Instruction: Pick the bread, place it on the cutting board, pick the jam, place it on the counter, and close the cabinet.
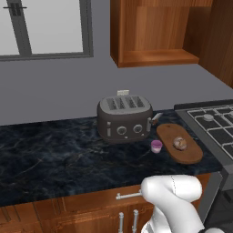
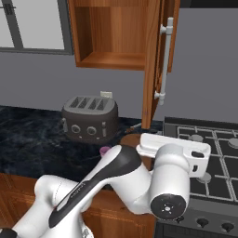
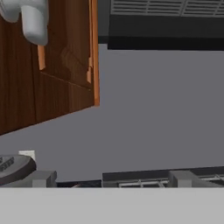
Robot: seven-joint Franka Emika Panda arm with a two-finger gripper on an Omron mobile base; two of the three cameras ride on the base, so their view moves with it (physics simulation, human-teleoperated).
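- Arm [image 2: 139,181] is folded up high above the stove [image 2: 204,153], hand facing the open cabinet door [image 2: 153,65]; can't tell if the pincer is open or closed.
- Bread [image 1: 180,144] sits on the board [image 1: 186,152], jam [image 1: 156,146] on the table [image 1: 54,150] just beside it, by the toaster [image 1: 124,119].
- Door edge hangs over the board end; bare wall to its right.

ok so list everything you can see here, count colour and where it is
round tan-brown bread roll: one, on the board
oval reddish-brown wooden cutting board: one, on the counter right of the toaster
small purple-pink jam jar: one, on the counter between toaster and board
dark marbled stone counter: one, along the wall
reddish-brown wooden wall cabinet: one, door open
dark grey four-slot toaster: one, on the counter
stove: one, right of the counter
window: one, upper left
white robot arm: one, foreground
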